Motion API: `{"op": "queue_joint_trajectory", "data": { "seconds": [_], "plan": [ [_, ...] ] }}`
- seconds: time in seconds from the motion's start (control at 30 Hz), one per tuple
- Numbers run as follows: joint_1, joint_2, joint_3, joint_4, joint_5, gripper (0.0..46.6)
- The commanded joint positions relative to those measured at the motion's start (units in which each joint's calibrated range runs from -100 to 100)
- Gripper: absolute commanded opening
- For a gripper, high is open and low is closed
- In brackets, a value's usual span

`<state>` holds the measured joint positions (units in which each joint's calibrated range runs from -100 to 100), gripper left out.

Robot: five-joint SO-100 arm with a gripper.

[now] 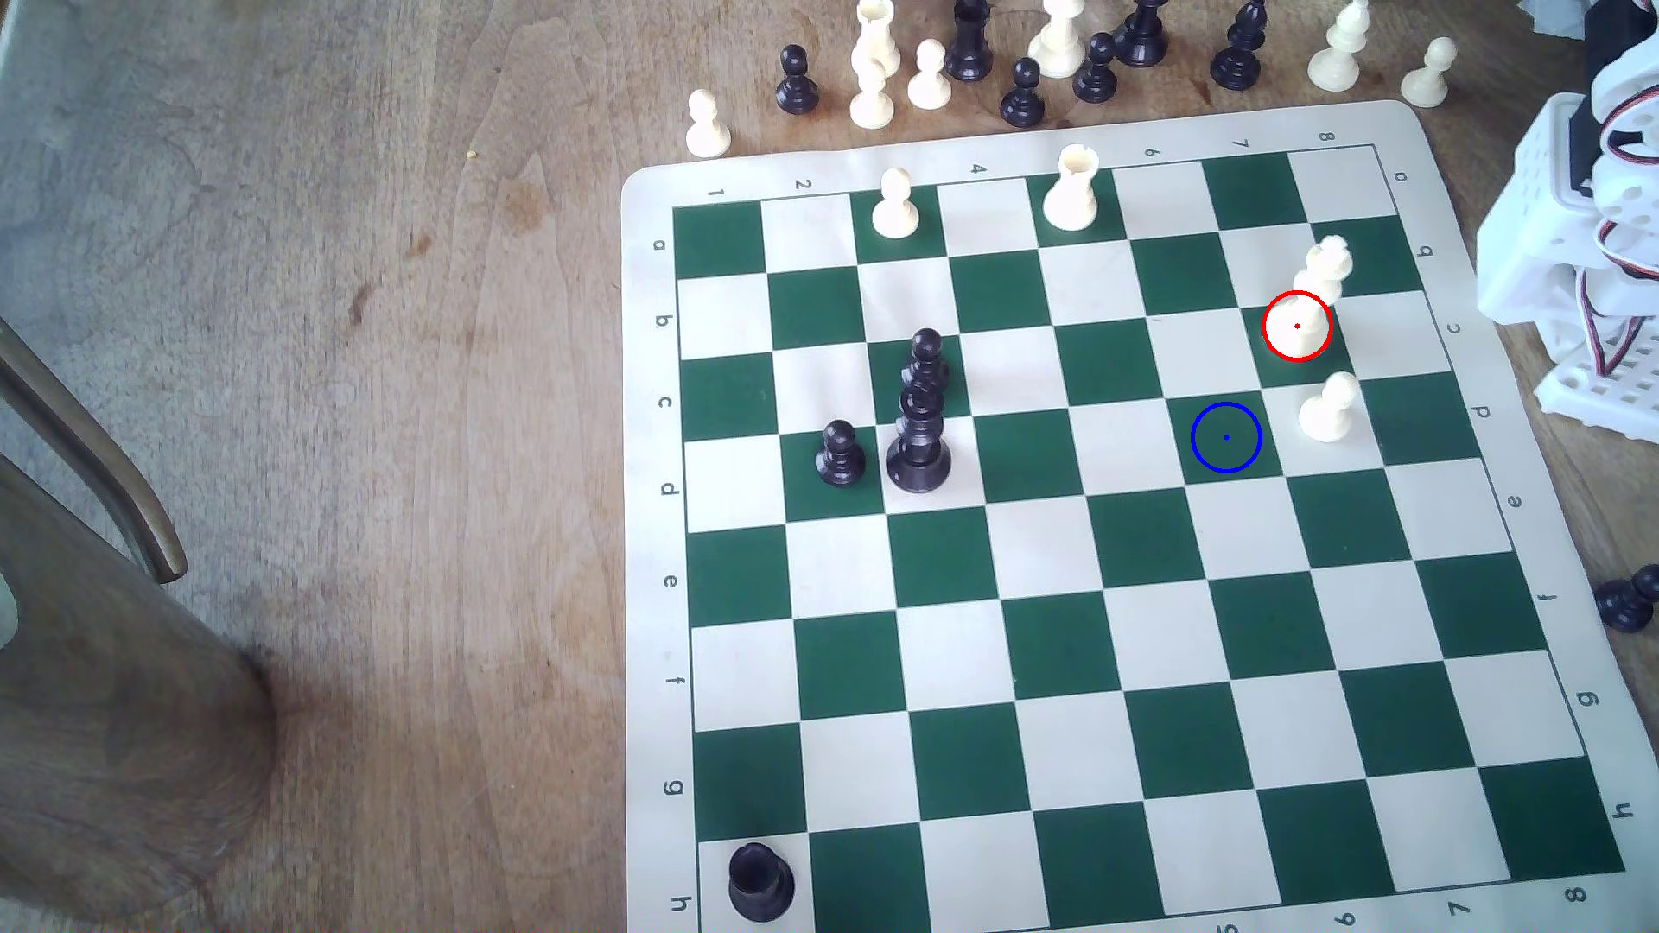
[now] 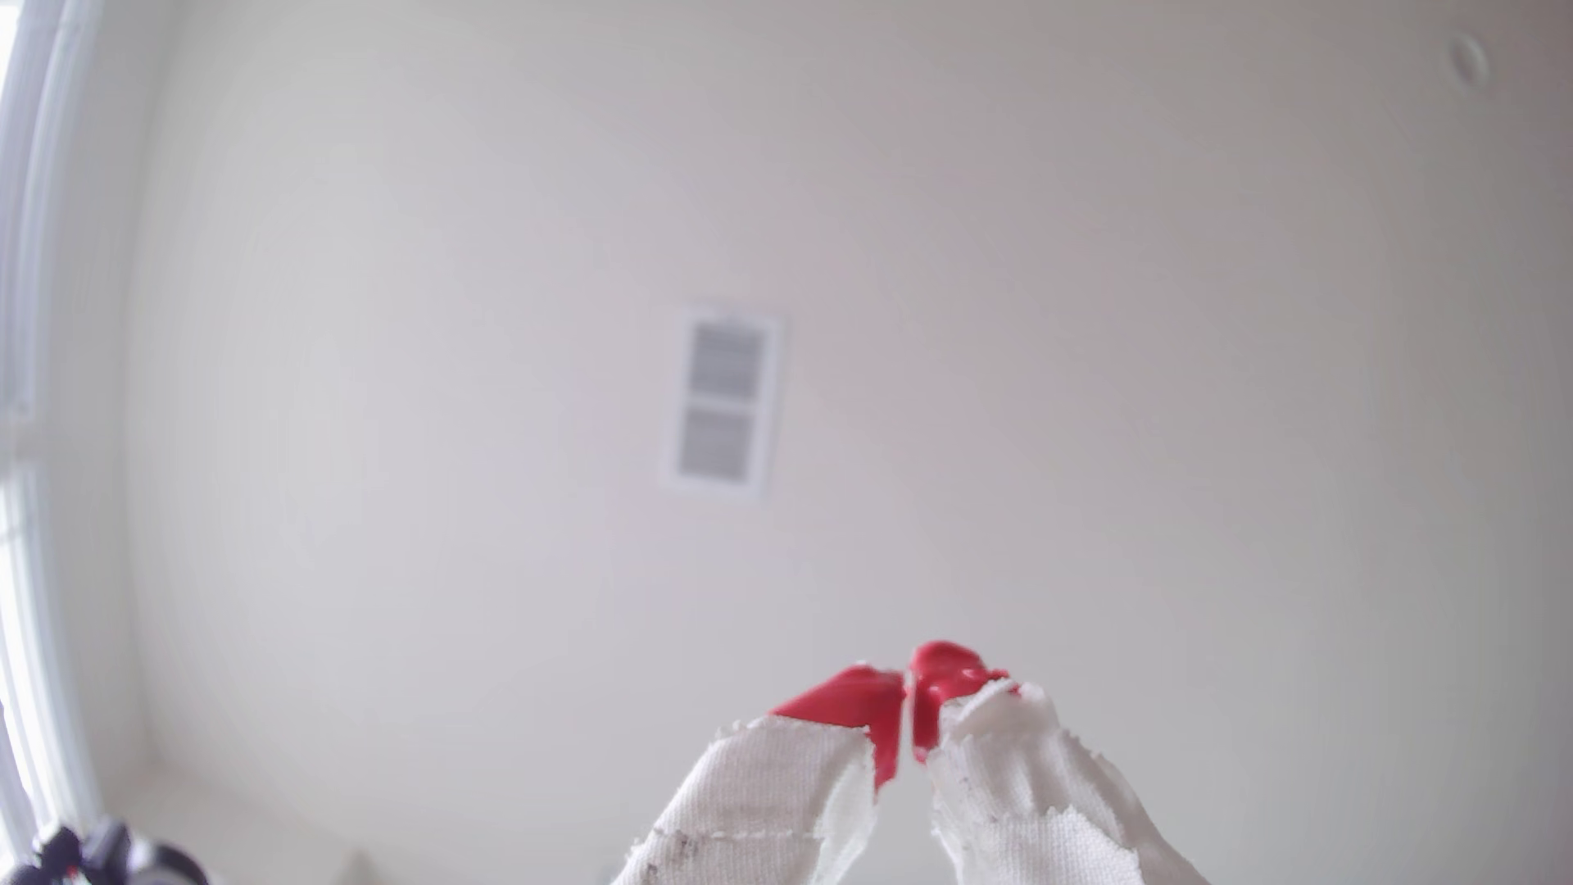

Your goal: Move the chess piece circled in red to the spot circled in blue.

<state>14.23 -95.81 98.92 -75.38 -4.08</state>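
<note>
The chess piece circled in red (image 1: pixel 1312 292) is a tall cream-white piece with a bumpy crown. It stands upright near the board's edge at the exterior view's right, and the red ring marks its base. The spot circled in blue (image 1: pixel 1226 437) is a bare dark green square, one square diagonally nearer and to the left of the piece. In the wrist view my gripper (image 2: pixel 907 685) points up at a pale ceiling. Its red-tipped, cloth-wrapped fingers (image 2: pixel 851 706) are shut together with nothing between them. The arm's white base (image 1: pixel 1571 269) stands off the board at the right.
A cream pawn (image 1: pixel 1329 408) stands just right of the blue ring. A cream rook (image 1: pixel 1073 188) and another pawn (image 1: pixel 895 204) stand on the far row. Two tall black pieces (image 1: pixel 920 422), a black pawn (image 1: pixel 839 453) and a corner black piece (image 1: pixel 759 882) occupy the left. Captured pieces (image 1: pixel 1059 54) line the far table.
</note>
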Motion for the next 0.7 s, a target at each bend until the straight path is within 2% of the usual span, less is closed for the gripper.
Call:
{"op": "queue_joint_trajectory", "data": {
  "seconds": [0.0, 0.23, 0.4, 0.67],
  "plan": [
    [-5.3, 0.1, 1.0, -23.1, 1.1, 0.2],
    [-6.1, 0.1, -2.1, -11.6, 0.9, 0.2],
    [-6.9, 0.1, -11.3, 8.4, 0.8, 0.2],
    [-6.0, 0.1, -30.4, 49.5, 0.7, 0.2]
  ]
}}
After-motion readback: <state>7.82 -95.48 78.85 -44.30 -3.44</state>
